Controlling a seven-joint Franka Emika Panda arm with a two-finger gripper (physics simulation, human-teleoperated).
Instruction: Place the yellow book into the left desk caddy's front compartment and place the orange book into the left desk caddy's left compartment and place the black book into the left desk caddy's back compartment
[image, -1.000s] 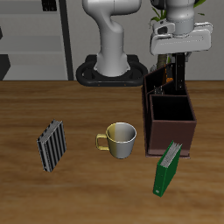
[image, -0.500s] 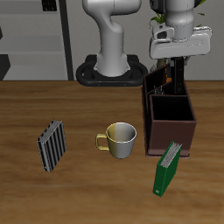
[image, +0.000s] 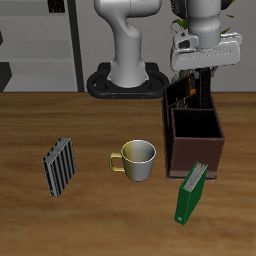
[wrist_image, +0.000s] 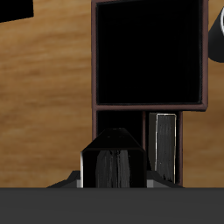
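Black book (image: 204, 88) upright over left desk caddy (image: 196, 140), lower end hidden inside, gripper (image: 203, 68) clamped on it

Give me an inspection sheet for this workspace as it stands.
Surface: wooden table, no spills seen.
Job's things: tall black book hangs over the dark brown box caddy; other task books not identifiable.
Clutter: black-and-grey striped book, pale mug, green book standing in front of the caddy.
Grippers: gripper, jaws closed on the black book.
Cables: nothing seen.
Surroundings: grey shelving behind.
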